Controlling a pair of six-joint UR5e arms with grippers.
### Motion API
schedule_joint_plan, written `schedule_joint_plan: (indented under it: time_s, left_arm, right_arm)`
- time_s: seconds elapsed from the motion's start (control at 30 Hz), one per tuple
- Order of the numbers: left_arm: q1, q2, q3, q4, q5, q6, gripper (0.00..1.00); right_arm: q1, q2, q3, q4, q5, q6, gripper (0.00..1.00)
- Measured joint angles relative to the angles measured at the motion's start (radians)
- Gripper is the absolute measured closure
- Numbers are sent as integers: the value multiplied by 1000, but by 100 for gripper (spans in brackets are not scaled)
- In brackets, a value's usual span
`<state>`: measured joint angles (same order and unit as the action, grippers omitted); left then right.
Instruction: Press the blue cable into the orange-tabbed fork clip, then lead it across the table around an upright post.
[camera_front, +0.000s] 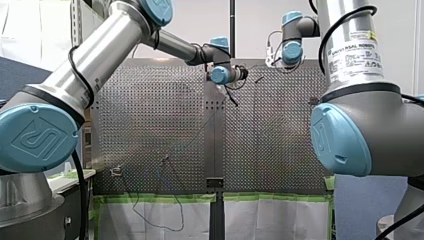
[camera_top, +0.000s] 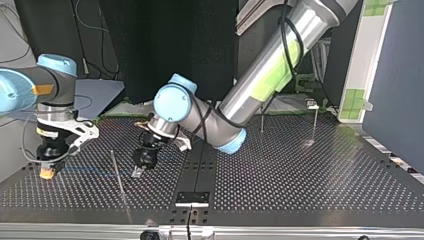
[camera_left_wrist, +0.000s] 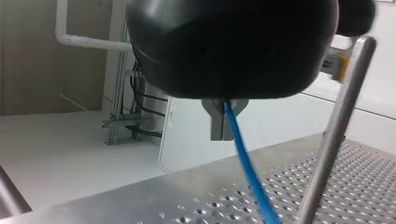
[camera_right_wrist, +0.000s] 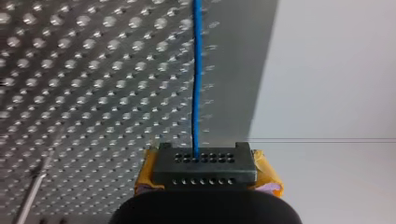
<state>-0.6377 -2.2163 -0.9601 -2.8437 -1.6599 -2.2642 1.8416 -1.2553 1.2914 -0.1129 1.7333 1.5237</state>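
Note:
My left gripper (camera_left_wrist: 221, 131) has its metal fingers shut on the blue cable (camera_left_wrist: 245, 163), which slants down from them to the perforated table. An upright metal post (camera_left_wrist: 334, 133) stands close beside it. In the top view my left gripper (camera_top: 138, 171) is low over the table at that thin post (camera_top: 117, 172). A faint blue line of cable (camera_top: 90, 170) runs on to my right gripper (camera_top: 46, 172). In the right wrist view the cable (camera_right_wrist: 196, 84) runs straight into my right gripper (camera_right_wrist: 205, 161), between its yellow pads (camera_right_wrist: 144, 175). I cannot pick out the orange-tabbed clip.
Two more thin posts (camera_top: 261, 122) (camera_top: 315, 125) stand at the top view's far right. In the front view a small clip-like fitting (camera_front: 116, 171) sits near the table's front left, and a dark cable loop (camera_front: 150, 215) hangs over the front edge.

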Motion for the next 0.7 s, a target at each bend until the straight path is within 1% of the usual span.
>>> schedule_joint_plan:
  time_s: [0.17,0.27,0.43,0.67,0.7]
  left_arm:
    - [-2,-30,49,2,-5,16,100]
    - [-4,-55,62,1,-8,34,100]
    - [-6,-79,67,1,-21,69,100]
    - [-8,-84,67,-7,-28,126,100]
    - [-9,-84,67,-7,-28,132,98]
  right_arm:
    - [-5,20,8,-1,0,2,100]
    - [-6,32,17,-3,1,3,100]
    - [-6,57,40,-6,2,3,100]
    - [-7,77,80,-18,7,11,100]
    - [-7,79,88,-25,8,13,100]
